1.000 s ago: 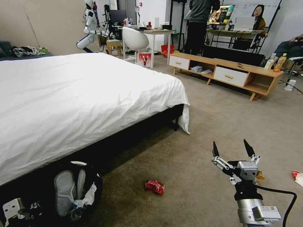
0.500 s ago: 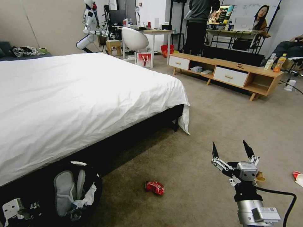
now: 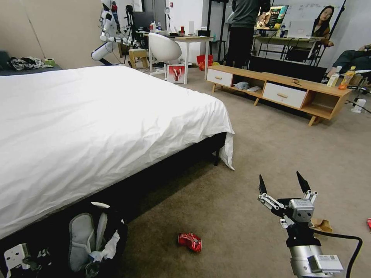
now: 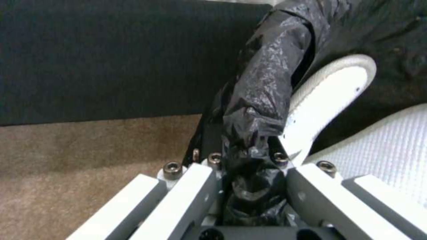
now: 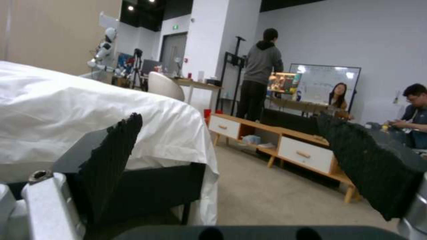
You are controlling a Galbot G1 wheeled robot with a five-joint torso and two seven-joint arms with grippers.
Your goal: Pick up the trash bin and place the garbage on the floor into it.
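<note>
The trash bin (image 3: 116,228), lined with a glossy black bag, hangs low at my left beside the bed, with white tissue in it. My left gripper (image 4: 247,156) is shut on the bin's bagged rim (image 4: 267,83). On the floor (image 3: 247,154) a crushed red can (image 3: 189,242) lies in front of me. Tan folded cardboard (image 3: 321,224) lies just right of my right gripper (image 3: 284,184), which hovers open and empty above the carpet. A red-and-white packet (image 3: 368,221) peeks in at the right edge. In the right wrist view the black fingers (image 5: 118,156) stand wide apart.
A bed with a white sheet (image 3: 96,127) takes up the left. A low wooden cabinet (image 3: 278,90) runs along the far right, with upright drink bottles (image 3: 346,77) on its end. A desk, white chair (image 3: 164,48) and red bucket (image 3: 204,60) stand behind.
The whole picture has shifted slightly, so the camera moved: the cardboard shows more fully and the packet has slid to the right edge. Both grippers keep their pose.
</note>
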